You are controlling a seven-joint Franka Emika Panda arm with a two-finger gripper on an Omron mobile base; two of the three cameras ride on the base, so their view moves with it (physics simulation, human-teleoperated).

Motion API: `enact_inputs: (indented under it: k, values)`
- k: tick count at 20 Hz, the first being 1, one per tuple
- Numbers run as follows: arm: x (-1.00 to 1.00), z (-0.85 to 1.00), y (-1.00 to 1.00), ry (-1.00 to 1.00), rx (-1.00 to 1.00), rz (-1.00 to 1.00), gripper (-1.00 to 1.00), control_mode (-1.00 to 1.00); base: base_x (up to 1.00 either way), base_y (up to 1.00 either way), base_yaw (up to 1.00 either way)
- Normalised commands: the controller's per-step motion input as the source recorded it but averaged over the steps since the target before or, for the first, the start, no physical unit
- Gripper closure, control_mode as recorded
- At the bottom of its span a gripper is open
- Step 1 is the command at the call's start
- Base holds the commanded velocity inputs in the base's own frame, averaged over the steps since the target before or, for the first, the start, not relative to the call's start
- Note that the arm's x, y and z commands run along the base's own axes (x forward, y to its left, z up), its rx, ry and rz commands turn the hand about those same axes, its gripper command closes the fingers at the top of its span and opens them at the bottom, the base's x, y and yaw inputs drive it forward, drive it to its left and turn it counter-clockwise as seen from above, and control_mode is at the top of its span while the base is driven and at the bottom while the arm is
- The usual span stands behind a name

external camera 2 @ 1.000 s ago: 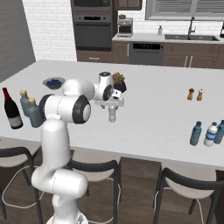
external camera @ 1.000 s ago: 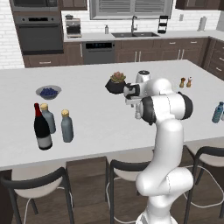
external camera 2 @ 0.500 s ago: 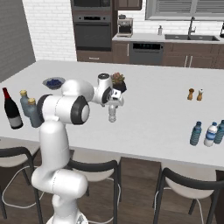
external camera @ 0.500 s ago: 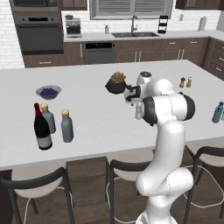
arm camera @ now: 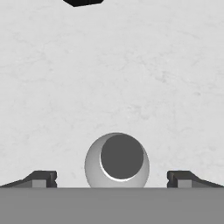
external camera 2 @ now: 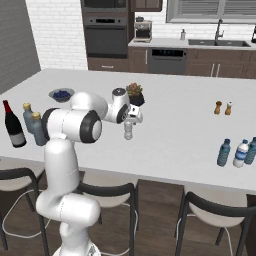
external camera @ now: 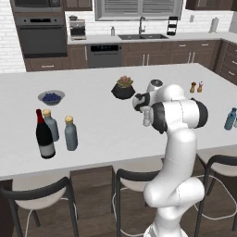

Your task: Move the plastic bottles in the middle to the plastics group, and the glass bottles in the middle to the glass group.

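A small grey bottle (arm camera: pixel 117 161) with a dark top stands in the middle of the white island; seen from the side it is pale (external camera 2: pixel 128 131). My gripper (arm camera: pixel 112 179) hangs open straight above it (external camera: pixel 146 111), one fingertip on each side, not touching it. At the left end stand a dark wine bottle (external camera: pixel 45 136) and two grey yellow-capped bottles (external camera: pixel 51 125) (external camera: pixel 70 133). Blue plastic bottles (external camera 2: pixel 224 152) (external camera 2: pixel 241 153) stand grouped at the right end.
A dark plant pot (external camera: pixel 123 88) sits just behind the gripper. A pale bowl (external camera: pixel 51 97) is at the back left and two small shakers (external camera: pixel 196 87) at the back right. Stools (external camera: pixel 132 178) line the island's front edge.
The hand has shifted slightly over the grey bottle. Its jaws stay open, and the bottles have not moved.
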Motion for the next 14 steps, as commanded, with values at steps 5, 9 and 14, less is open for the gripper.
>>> enact_inputs:
  k: [5, 9, 14]
  values:
    - [0.02, 0.00, 0.00, 0.00, 0.00, 0.00, -1.00, -1.00, 0.00, 0.00, 0.00]
    - [0.04, 0.00, 0.00, -0.01, 0.00, 0.00, -1.00, -1.00, 0.00, 0.00, 0.00]
    - [0.08, 0.00, 0.00, 0.00, 0.00, 0.00, -1.00, -1.00, 0.00, 0.00, 0.00]
